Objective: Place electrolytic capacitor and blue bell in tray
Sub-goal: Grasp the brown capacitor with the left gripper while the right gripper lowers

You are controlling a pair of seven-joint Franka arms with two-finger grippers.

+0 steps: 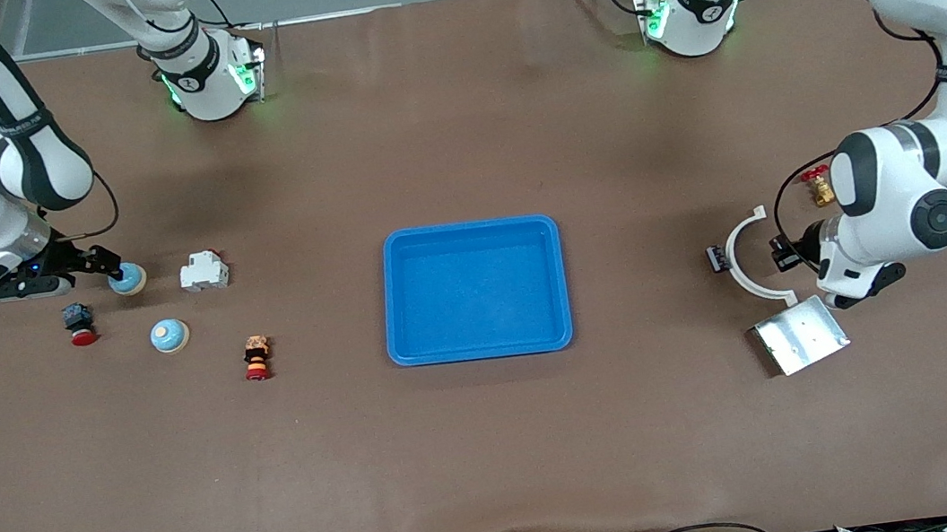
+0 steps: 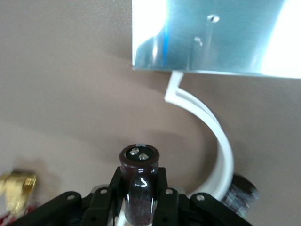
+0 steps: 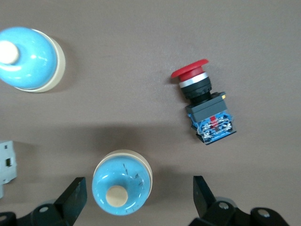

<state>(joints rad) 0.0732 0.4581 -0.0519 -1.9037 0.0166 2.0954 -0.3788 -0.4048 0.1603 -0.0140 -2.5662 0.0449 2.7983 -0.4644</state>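
Observation:
The bright blue tray (image 1: pixel 469 228) lies at the table's middle with nothing in it. My left gripper (image 1: pixel 783 254) is shut on a dark electrolytic capacitor (image 2: pixel 139 181) with two metal terminals on top, low over the table beside a white plastic arc (image 2: pixel 221 150). My right gripper (image 3: pixel 138 197) is open, its fingers either side of a blue bell (image 3: pixel 122 187) without touching it; in the front view this bell (image 1: pixel 129 278) sits toward the right arm's end. A second blue bell (image 1: pixel 169 336) lies nearer the front camera; it also shows in the right wrist view (image 3: pixel 29 59).
Near the bells are a red push button (image 1: pixel 79 324), a white switch block (image 1: pixel 204 271) and an orange-and-red button stack (image 1: pixel 257 358). By the left gripper are the white arc (image 1: pixel 747 261), a metal plate (image 1: pixel 800 335), a brass valve (image 1: pixel 817 186) and a small dark part (image 1: pixel 716 258).

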